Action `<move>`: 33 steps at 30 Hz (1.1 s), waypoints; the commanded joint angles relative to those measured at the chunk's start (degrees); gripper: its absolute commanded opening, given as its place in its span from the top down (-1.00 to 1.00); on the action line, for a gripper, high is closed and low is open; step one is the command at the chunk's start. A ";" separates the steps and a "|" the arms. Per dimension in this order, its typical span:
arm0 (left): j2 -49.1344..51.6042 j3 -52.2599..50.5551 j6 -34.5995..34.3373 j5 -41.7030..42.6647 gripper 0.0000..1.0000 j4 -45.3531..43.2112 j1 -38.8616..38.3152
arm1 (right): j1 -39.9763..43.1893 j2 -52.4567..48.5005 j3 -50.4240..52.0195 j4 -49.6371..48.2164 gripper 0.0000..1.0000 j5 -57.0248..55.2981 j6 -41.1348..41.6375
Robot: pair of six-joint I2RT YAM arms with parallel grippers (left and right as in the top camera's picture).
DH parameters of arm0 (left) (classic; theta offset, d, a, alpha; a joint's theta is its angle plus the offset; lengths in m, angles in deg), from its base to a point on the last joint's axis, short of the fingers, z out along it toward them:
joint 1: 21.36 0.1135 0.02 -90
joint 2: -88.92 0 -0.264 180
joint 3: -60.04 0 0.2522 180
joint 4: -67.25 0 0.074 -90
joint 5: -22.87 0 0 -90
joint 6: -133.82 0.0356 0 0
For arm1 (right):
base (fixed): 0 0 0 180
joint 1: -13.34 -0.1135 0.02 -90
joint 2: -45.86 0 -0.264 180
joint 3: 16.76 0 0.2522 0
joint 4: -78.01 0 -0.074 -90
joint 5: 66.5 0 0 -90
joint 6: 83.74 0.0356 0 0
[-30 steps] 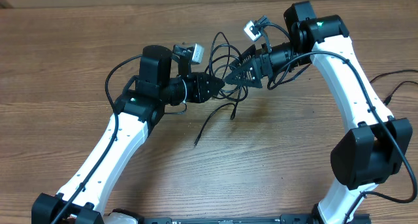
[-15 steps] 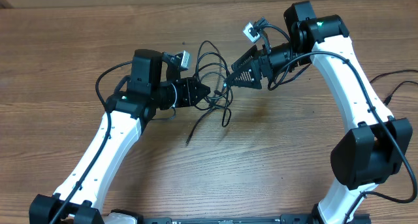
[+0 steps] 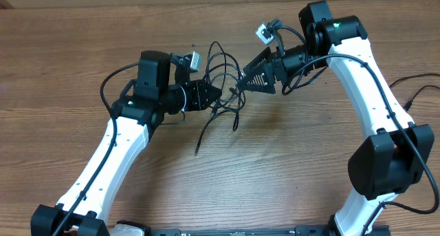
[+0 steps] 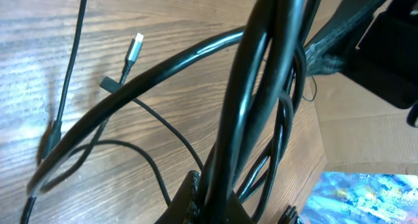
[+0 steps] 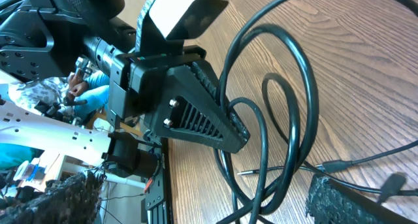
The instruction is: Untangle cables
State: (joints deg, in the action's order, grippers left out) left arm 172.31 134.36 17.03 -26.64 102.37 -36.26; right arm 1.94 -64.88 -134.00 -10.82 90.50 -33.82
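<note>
So the bundle of thin black cords with small plug ends (image 3: 221, 76) sits up off the brown wood-grain bench (image 3: 69, 57), right between the two arms and roughly mid-bench. The left arm's black hand (image 3: 216, 93) is clamped tight on a few strands of it, and the right wrist view shows them running straight into its closed tip. The right arm's black hand (image 3: 243, 81) has its jaws spread wide with nothing held. The loops sit just in front of its fingertips, and I can't tell whether they touch. From overhead the bundle's long axis runs far to near. The rounded loops fan out toward the far edge of the bench, and two loose tails drop toward the near side, the longer one slanting off to the robot's left. The left wrist view also shows a silver-tipped plug (image 4: 135, 48) hanging above the wood, its tip pointing away from its cord.
</note>
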 commanded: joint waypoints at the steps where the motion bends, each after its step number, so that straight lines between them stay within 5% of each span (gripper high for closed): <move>1: 0.09 1.05 -0.52 1.29 0.92 -1.31 0.13 | -0.22 2.29 -0.74 -0.17 -1.00 -0.07 -0.26; 26: 0.09 1.05 -0.66 0.94 0.91 -0.63 0.07 | -4.37 2.29 -0.74 -0.61 -0.98 -0.09 -0.28; 29: 0.09 1.05 -0.61 2.62 0.92 -0.66 -0.09 | -4.37 2.29 -0.74 -0.83 -0.57 -0.09 -0.31; 30: 0.09 1.05 -0.63 2.62 0.92 -0.68 -0.20 | -4.37 2.29 -0.74 -0.90 -0.06 -0.07 -0.31; 33: 0.09 1.05 -0.61 2.60 0.91 -0.81 -0.59 | -4.37 2.29 -0.74 -0.98 0.53 -0.07 -0.28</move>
State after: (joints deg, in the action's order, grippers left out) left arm 172.31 134.38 16.82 -25.35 102.02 -36.34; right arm -2.17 -64.88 -134.00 -11.72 89.74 -33.86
